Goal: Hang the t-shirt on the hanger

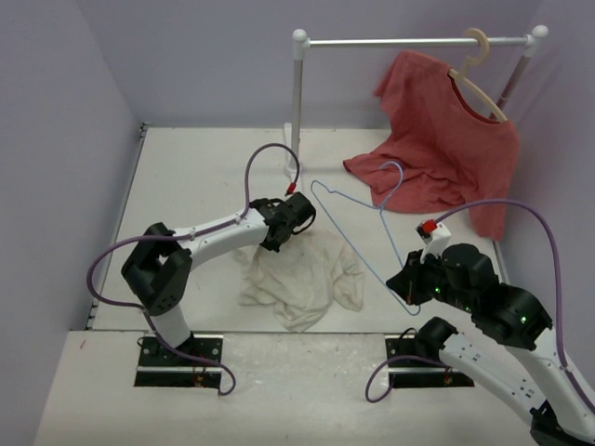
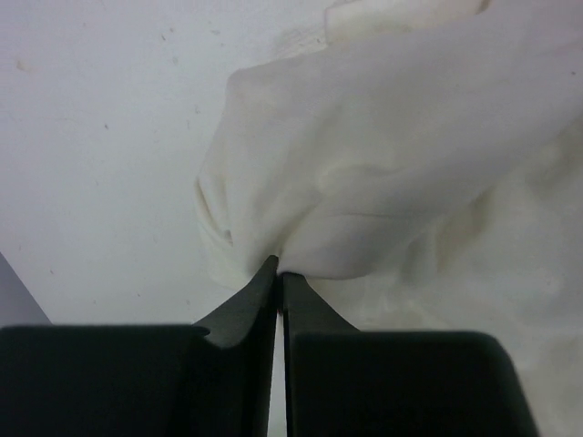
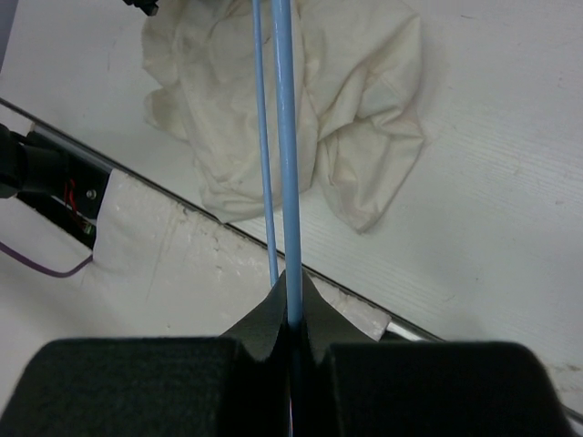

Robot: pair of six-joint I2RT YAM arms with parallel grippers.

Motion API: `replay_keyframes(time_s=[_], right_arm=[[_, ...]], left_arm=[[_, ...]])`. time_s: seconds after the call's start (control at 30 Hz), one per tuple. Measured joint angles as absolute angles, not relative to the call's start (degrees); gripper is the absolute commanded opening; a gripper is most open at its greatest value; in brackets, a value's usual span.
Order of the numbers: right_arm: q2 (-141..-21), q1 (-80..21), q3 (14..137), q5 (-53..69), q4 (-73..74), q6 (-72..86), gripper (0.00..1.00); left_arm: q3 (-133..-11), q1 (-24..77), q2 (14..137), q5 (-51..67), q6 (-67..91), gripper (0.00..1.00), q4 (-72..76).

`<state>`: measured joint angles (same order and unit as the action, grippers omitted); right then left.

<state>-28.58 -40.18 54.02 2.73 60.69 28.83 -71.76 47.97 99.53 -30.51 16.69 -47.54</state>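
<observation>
The cream-white t-shirt [image 1: 302, 274] lies crumpled on the table between the arms. My left gripper [image 1: 299, 218] is at its far edge, shut on a raised fold of the t-shirt [image 2: 392, 164]; the tips [image 2: 279, 266] pinch the cloth. The light-blue wire hanger [image 1: 358, 232] is tilted, with its hook toward the back right and one corner over the shirt. My right gripper [image 1: 406, 283] is shut on the hanger's near corner. In the right wrist view the wire [image 3: 284, 137] runs out from between the tips [image 3: 293, 291] over the t-shirt [image 3: 355, 118].
A red t-shirt [image 1: 446, 149] hangs on a beige hanger [image 1: 479, 74] from a white rail [image 1: 409, 42] at the back right and spills onto the table. The rail's post [image 1: 297, 93] stands behind the left gripper. Purple cables loop off both arms.
</observation>
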Motion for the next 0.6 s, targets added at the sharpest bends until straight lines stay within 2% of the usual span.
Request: replay_keyframes(time_s=[0.27, 0.6], right_arm=[[-28.2, -40.2, 53.8, 6.3, 60.5, 28.9, 0.0], [-23.3, -40.2, 45.5, 21.6, 59.8, 30.4, 0.0]], left_arm=[[-72.6, 43.6, 96.9, -27.8, 17.5, 0.0, -44.8], [-74.9, 38.7, 91.9, -17.8, 21.9, 0.0, -36.3]])
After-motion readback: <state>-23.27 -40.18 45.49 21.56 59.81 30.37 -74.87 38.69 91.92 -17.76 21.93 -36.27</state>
